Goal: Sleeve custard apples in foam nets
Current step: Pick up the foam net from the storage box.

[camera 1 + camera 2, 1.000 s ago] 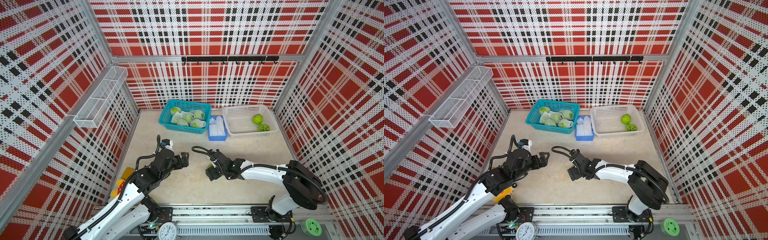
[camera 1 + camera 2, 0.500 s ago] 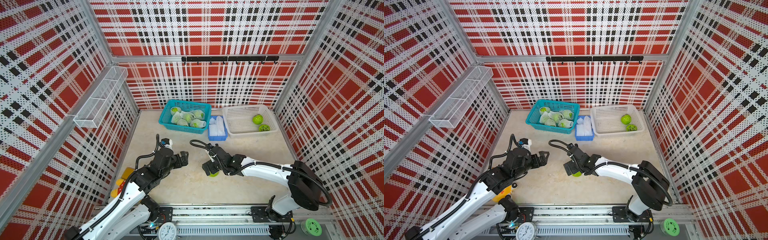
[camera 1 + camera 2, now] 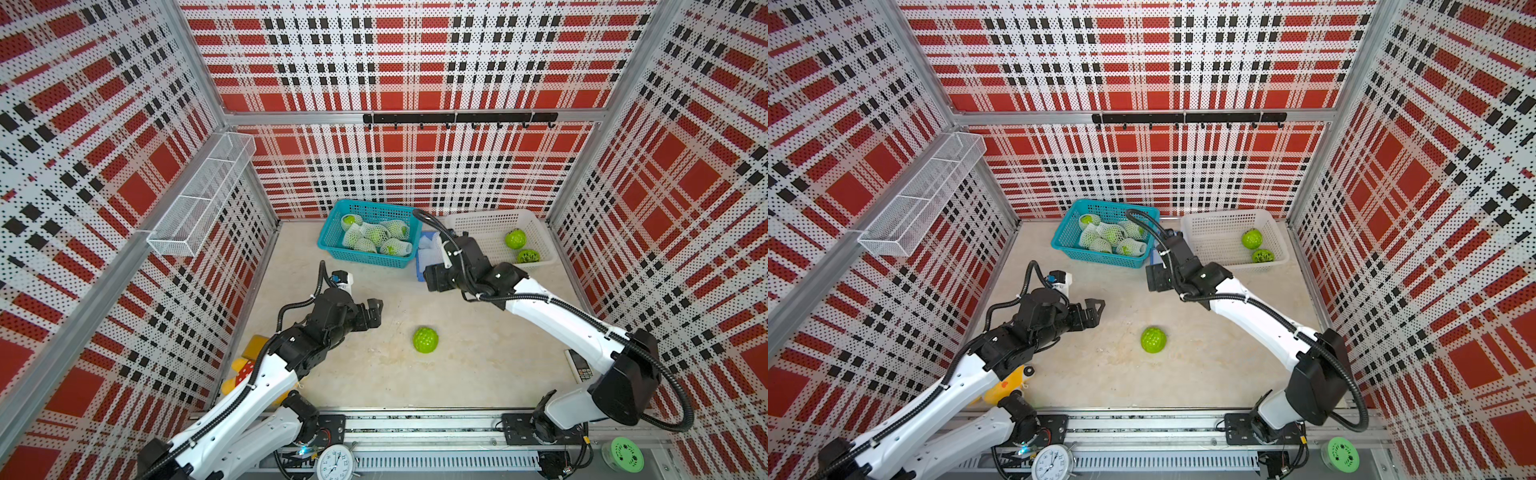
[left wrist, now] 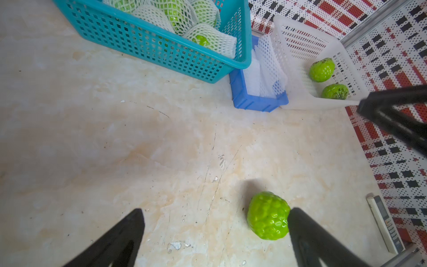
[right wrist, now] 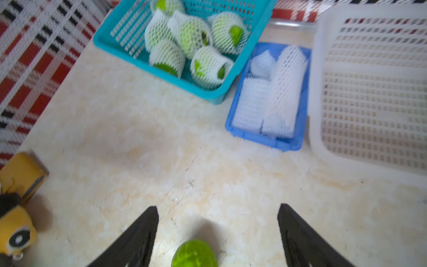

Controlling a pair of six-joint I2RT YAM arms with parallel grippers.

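Bright green bumpy custard apple [image 3: 425, 340] loose on beige worktop [image 3: 478, 374], near left hand [image 4: 216, 210], jaws spread wide, empty. Empty right hand [image 5: 218, 207] likewise spread; white foam mesh nets [image 5: 284, 92] in blue plastic tray [image 5: 265, 140] just ahead.

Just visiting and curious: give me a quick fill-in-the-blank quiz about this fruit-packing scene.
The white basket holds ___ bare custard apples.
The spare foam nets fill a tray coloured ___.
The left gripper and right gripper both stand ___, holding nothing.
Missing words: two; blue; open.
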